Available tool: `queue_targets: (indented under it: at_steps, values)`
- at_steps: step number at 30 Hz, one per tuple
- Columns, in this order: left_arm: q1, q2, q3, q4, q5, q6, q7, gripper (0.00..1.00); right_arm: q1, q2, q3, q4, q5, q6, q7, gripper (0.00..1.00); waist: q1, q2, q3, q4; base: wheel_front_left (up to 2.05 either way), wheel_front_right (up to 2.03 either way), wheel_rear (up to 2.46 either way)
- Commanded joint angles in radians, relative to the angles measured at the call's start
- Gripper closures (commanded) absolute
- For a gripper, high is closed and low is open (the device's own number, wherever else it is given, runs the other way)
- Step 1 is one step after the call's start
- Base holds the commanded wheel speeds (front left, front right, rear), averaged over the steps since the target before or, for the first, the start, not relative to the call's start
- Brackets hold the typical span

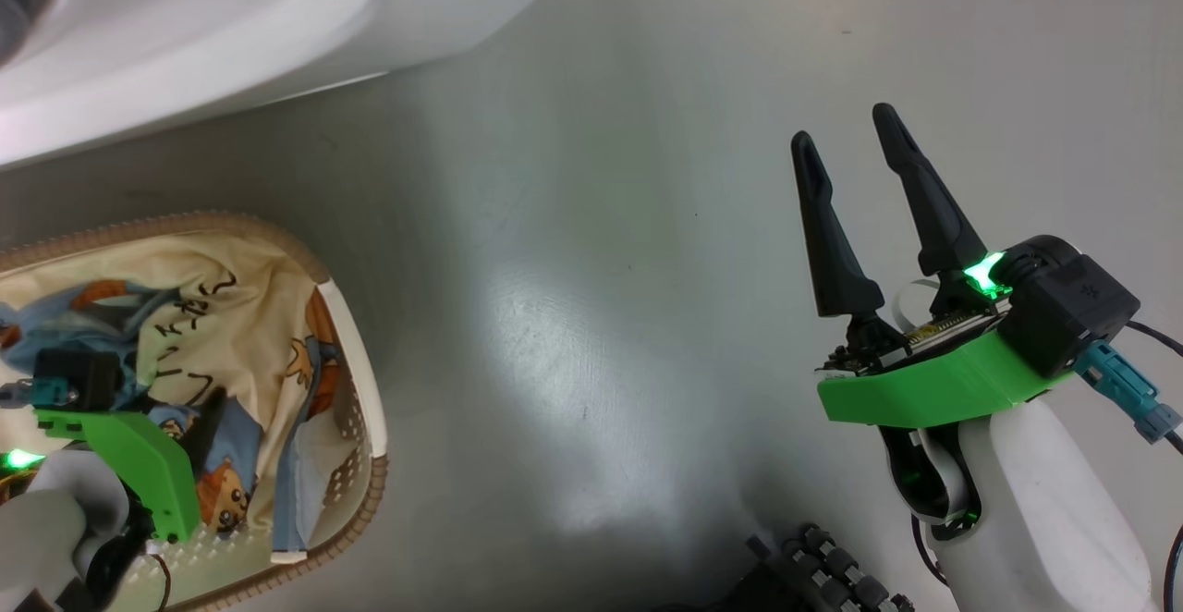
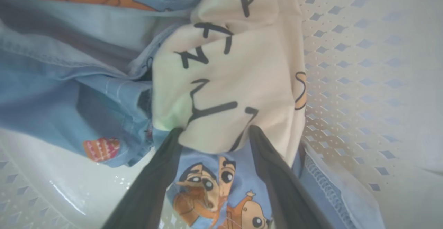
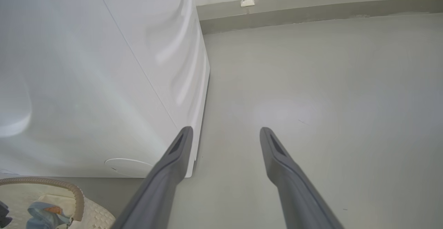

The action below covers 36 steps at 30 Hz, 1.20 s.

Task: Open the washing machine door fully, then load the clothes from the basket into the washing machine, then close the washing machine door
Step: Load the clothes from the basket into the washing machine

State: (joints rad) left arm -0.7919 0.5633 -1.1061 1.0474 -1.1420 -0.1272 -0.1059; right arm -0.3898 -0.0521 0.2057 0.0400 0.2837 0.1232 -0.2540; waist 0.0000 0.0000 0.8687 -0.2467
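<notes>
Starting at far left of the head view: one basket (image 1: 362, 487), cream with perforated sides and a brown rim, stands on the floor (image 1: 591, 316); one white side handle (image 1: 356, 362) is visible. The clothes (image 1: 231, 353) lie inside it, two pieces counted: a blue garment (image 2: 52, 94) printed with orange-brown cartoon figures, and a cream garment (image 2: 235, 70) with black line marks. The marks resemble lettering but read as no word. One small pink-and-orange striped motif sits on the blue cloth. One left gripper (image 2: 214, 130) is down in the basket, its two dark fingers spread apart, tips pushed against the fabric with a fold of the cream garment between them, not clamped. Up and rightward, one washing machine (image 3: 104, 83), a plain white box, stands just beyond the basket; one round flap (image 3: 128, 166) is low on its front. A faint grey mark on its panel is too blurred to read. Bare grey floor in the middle. Far right: one right gripper (image 1: 843, 128), two fingers apart, holding nothing, hanging over the floor well clear of the basket.
</notes>
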Motion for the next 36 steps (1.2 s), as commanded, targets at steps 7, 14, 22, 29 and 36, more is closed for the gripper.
queue_targets:
  at_steps: [7,14,22,29,36]
  values:
    - [-0.026,0.034,-0.018,0.035,-0.025,-0.003,-0.027,0.0,0.037,0.002,0.012,-0.037,-0.005,0.008,-0.008,0.0,0.0,0.0,0.02,-0.007,0.0,0.0,0.0]
    - [-0.05,0.027,-0.046,0.069,-0.048,-0.003,-0.046,0.0,0.043,0.002,0.014,-0.044,-0.009,0.008,-0.008,0.0,0.0,0.0,0.03,-0.01,0.0,0.0,0.0]
    - [-0.057,0.013,-0.072,0.072,-0.079,-0.003,-0.082,0.0,0.06,0.002,0.006,-0.053,-0.049,0.008,-0.008,0.0,0.0,0.0,0.029,0.018,0.08,0.08,0.08]
    - [-0.061,0.005,-0.096,0.059,-0.102,-0.003,-0.104,1.0,0.06,0.002,0.008,-0.05,-0.051,0.008,-0.008,0.0,0.0,0.0,0.016,0.025,0.0,0.0,0.0]
    - [-0.051,0.012,-0.12,-0.01,-0.128,-0.003,-0.129,1.0,0.053,0.002,0.01,-0.037,-0.048,0.008,-0.008,0.0,0.0,0.0,-0.011,0.03,0.0,0.0,0.0]
